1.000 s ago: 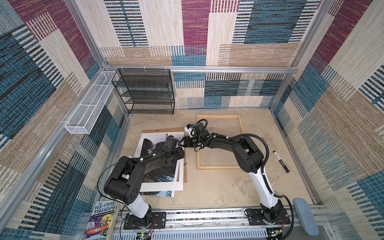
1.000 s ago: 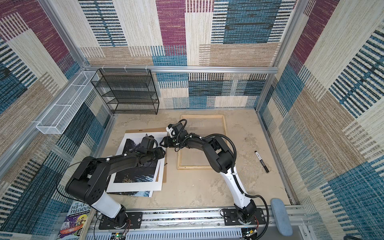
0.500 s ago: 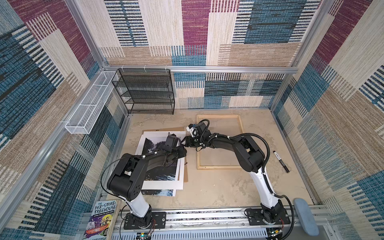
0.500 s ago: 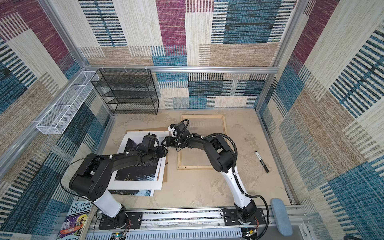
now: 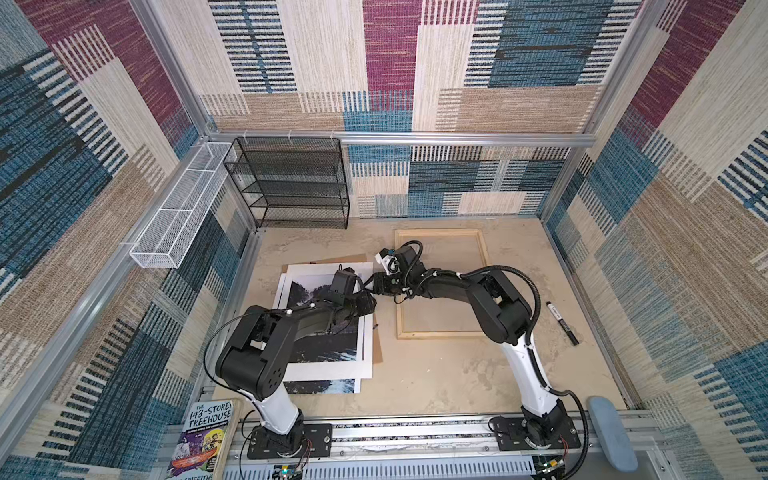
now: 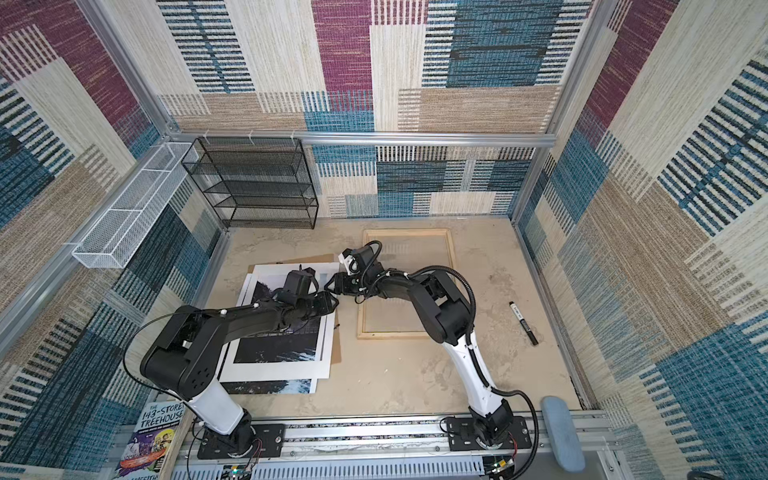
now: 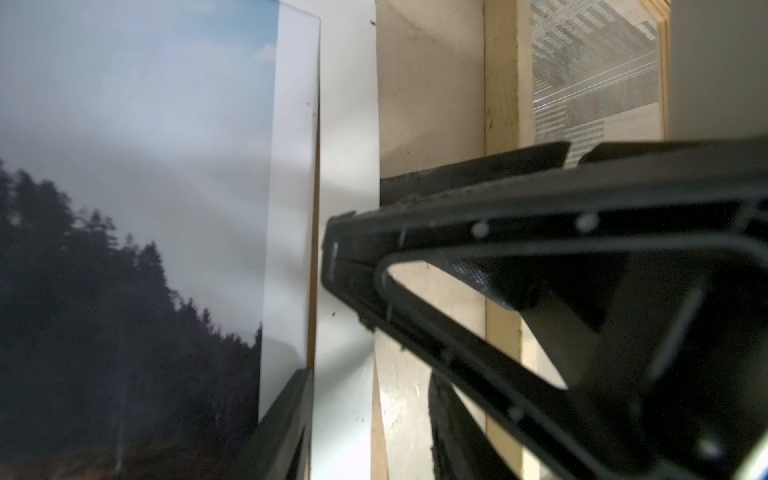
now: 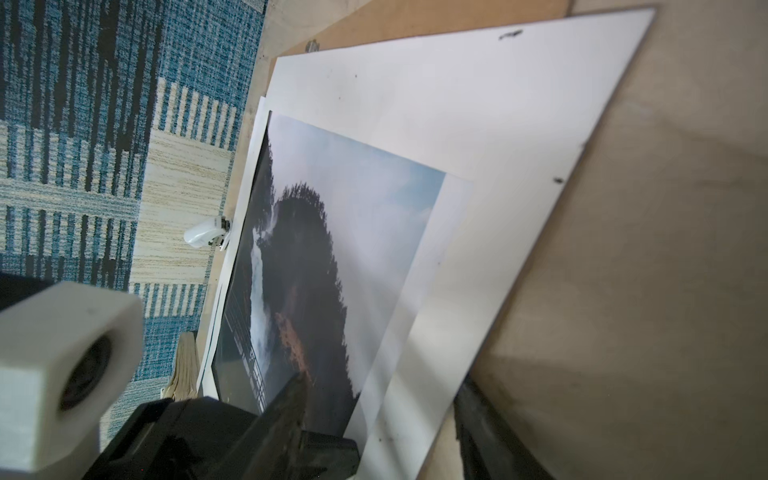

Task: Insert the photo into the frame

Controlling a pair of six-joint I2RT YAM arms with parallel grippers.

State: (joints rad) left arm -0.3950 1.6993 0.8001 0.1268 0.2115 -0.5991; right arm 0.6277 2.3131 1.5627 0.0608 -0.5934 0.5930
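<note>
The photo [image 5: 320, 345] [image 6: 278, 345] lies left of the pale wood frame [image 5: 440, 334] [image 6: 399, 334], stacked with a white mat [image 5: 328, 270] and a brown backing board [image 5: 377, 353]. Both grippers meet at the stack's right edge. My left gripper [image 7: 370, 436] [image 5: 372, 302] is open: one finger rests on the photo's [image 7: 124, 166] white border and the other is over the table, with the mat [image 7: 347, 124] between them. My right gripper [image 8: 390, 432] [image 5: 376, 286] is open too, straddling the photo [image 8: 332, 249] border and the mat [image 8: 457, 104] edge.
A black mesh shelf [image 5: 299, 183] stands against the back wall and a white wire basket [image 5: 178, 216] hangs on the left wall. A black marker [image 5: 562, 322] lies right of the frame. A book [image 5: 203, 436] and a grey-blue pad [image 5: 611, 436] sit at the front.
The mat and photo have shifted slightly and lie more askew on the board. Both grippers have stayed at the stack's right edge, close together.
</note>
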